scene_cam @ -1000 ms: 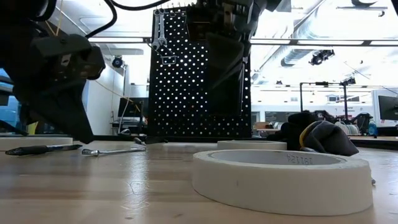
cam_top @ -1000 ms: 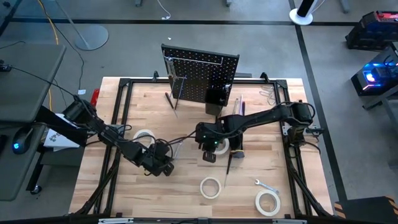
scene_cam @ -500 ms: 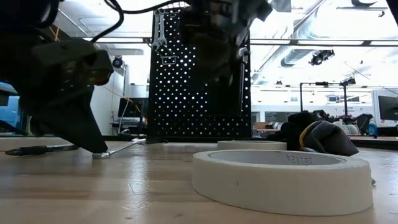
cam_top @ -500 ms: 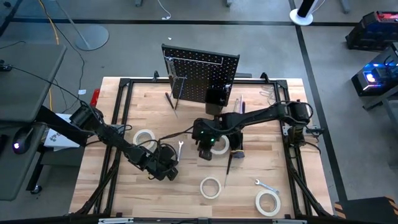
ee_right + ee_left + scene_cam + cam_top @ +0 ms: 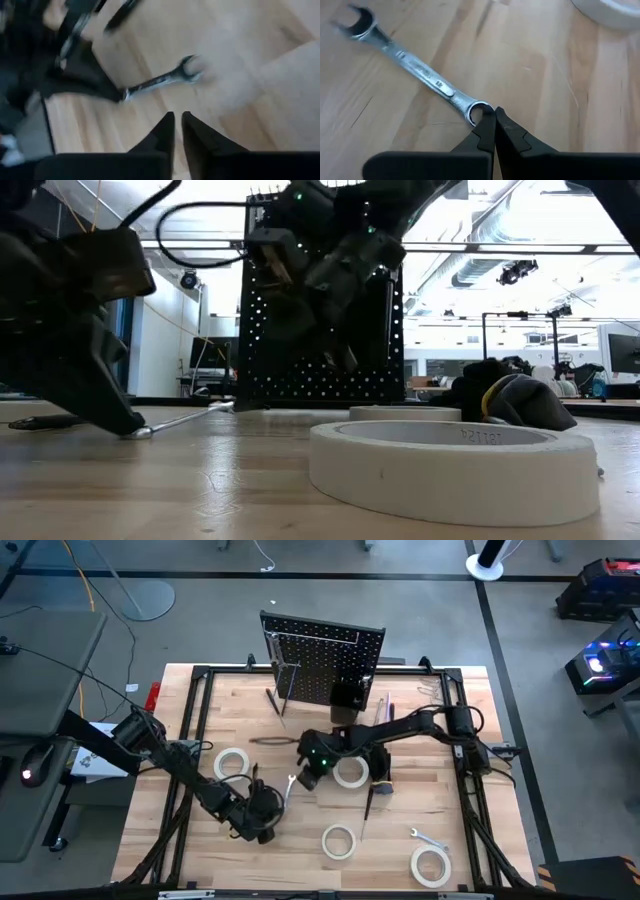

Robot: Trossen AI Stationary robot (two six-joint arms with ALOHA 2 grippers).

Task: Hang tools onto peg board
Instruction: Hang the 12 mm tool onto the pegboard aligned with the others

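Note:
A small silver wrench (image 5: pixel 288 785) lies flat on the wooden table, left of the middle; it also shows in the left wrist view (image 5: pixel 415 65) and the low view (image 5: pixel 180 420). My left gripper (image 5: pixel 262 815) is shut, low at the wrench's near end. My right gripper (image 5: pixel 310 777) hovers just right of the wrench, fingers all but shut on nothing (image 5: pixel 177 120). The black peg board (image 5: pixel 320 665) stands upright at the table's far edge. White tape rolls (image 5: pixel 350 771) (image 5: pixel 232 762) (image 5: pixel 338 840) lie about. My left gripper touches the wrench's ring end (image 5: pixel 479 113) with the tips of its shut fingers (image 5: pixel 487 125), not pinching it. The fingers slant down from the table's near left side, roughly in line with the wrench. The wrench lies on the table, its open end (image 5: pixel 355 22) pointing away.
Another tape roll (image 5: pixel 432 865) and a second wrench (image 5: pixel 428 838) lie near the front right. A dark screwdriver (image 5: pixel 368 802) lies right of centre. A black glove bundle (image 5: pixel 510 400) shows in the low view. A black frame (image 5: pixel 195 700) rims the table.
My left gripper has moved down and a little toward the table's near edge, reaching the wrench's ring end. The wrench lies much as before on the table. My right gripper has moved toward the table's left edge, away from the tape roll and close to the wrench.

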